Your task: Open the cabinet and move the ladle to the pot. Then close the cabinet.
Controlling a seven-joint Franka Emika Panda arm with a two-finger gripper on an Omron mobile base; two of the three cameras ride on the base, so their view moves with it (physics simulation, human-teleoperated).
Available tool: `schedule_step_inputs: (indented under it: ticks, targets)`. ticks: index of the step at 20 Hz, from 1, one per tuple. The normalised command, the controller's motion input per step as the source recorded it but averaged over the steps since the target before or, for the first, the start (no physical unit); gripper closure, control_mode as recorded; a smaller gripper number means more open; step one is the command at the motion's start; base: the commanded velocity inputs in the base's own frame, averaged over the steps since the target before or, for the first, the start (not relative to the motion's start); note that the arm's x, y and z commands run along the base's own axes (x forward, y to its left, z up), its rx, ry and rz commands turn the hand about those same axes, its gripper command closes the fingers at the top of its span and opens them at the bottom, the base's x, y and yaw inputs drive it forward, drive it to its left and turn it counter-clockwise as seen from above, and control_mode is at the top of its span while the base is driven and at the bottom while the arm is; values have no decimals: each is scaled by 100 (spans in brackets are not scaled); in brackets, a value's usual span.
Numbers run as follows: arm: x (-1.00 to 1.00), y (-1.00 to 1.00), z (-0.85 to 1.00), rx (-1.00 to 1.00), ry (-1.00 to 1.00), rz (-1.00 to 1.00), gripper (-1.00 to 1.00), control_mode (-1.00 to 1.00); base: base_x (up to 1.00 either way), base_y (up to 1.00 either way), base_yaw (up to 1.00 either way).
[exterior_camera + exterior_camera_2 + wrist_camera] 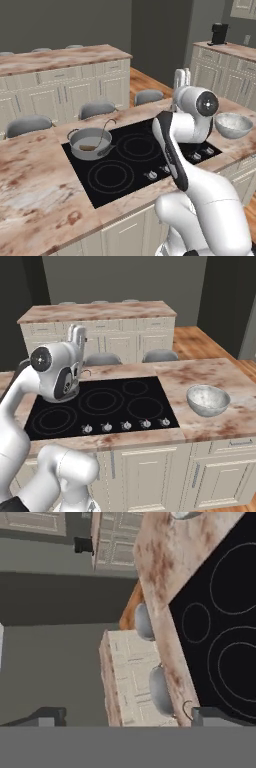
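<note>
The white robot arm with dark joints (200, 200) is rising closest to the cameras, and it is carrying its two-finger gripper (181, 75) high above the back edge of the stove, empty, with the finger tips standing wide apart in the hand view.

Below the gripper, the long island counter of mottled brown and cream stone (30, 190) is spreading out to both sides. Sunk into it, directly beneath the gripper, the black glass cooktop with ringed burners and a row of knobs (130, 165) is lying flat. Beyond the gripper a second stone-topped island with cream panelled fronts (60, 55) is standing across an orange wooden floor (145, 80), with dark grey walls behind it. Grey round-backed stools (97, 107) are sitting just past the near counter.

Down to the gripper's left, the grey metal pot (75, 137) is resting on a rear burner, and the slender brown ladle (106, 127) is already lying in it, handle arching over the rim. So the transfer is looking done; closing the cabinet is seemingly what is left. A cream raised-panel wall cabinet (245, 7) is showing far off to the gripper's right, though whether its door is open I cannot tell.

Down to the right, a speckled grey bowl (232, 125) is sitting on the counter
</note>
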Motion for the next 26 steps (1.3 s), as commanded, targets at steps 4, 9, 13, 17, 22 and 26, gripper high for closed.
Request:
schedule_step_inputs:
  ticks: [4,9,13,17,22,26]
  targets:
    - [-9,8,3,-52,0,0,-100,-100,0,0,0]
    - [-1,0,5,-48,4,0,-100,-100,0,0,0]
    - [-5,-1,0,-45,12,0,-100,-100,0,0,0]
    - [-16,-4,0,-46,11,0,-100,-100,0,0,0]
    - [-12,0,0,-45,11,0,-100,-100,0,0,0]
    - [-23,0,0,-35,13,0,-100,-100,0,0,0]
